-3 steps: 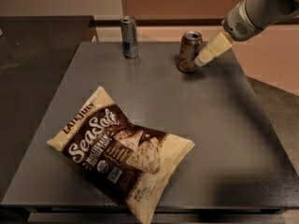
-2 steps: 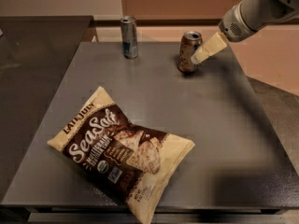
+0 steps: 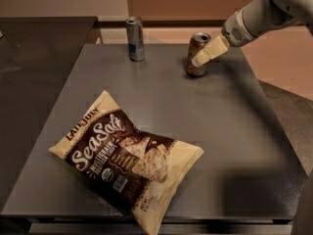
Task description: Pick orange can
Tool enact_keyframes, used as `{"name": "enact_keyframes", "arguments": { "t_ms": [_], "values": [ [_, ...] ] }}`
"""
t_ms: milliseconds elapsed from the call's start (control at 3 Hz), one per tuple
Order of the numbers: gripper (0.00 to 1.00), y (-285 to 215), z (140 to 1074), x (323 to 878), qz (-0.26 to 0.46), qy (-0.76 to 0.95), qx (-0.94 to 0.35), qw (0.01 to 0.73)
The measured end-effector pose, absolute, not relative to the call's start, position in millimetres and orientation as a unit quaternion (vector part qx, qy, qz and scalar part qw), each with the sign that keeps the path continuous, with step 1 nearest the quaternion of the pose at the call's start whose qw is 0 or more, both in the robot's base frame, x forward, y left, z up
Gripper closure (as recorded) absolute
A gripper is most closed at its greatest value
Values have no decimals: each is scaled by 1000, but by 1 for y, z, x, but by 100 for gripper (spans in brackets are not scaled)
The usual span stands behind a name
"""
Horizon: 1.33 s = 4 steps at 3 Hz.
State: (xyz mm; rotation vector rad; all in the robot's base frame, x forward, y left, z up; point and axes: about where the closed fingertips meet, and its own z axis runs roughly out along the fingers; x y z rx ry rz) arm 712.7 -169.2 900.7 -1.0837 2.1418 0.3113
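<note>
The orange can (image 3: 195, 46), dull orange-brown with a silver top, stands on the far right part of the grey table (image 3: 230, 126). My gripper (image 3: 200, 58) reaches in from the upper right on a white arm (image 3: 254, 18). Its cream-coloured end lies across the front right side of the can, touching or overlapping it. The can stands upright, its base on the table.
A slim, taller grey-blue can (image 3: 135, 38) stands at the far edge of the table, left of the orange can. A large brown and cream Sea Salt chip bag (image 3: 124, 155) lies at the near left. A dark counter (image 3: 34, 53) borders the left side.
My gripper has moved left, from beside the orange can's right side to across its front. The can has stayed in place.
</note>
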Motion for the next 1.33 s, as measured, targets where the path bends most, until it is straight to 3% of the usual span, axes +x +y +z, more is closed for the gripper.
{"name": "enact_keyframes", "arguments": {
  "t_ms": [333, 667, 1333],
  "values": [
    [0, -158, 897, 717, 139, 825, -419, 353],
    [16, -147, 898, 717, 153, 820, -424, 353],
    [63, -143, 904, 712, 170, 813, -427, 358]
  ]
}}
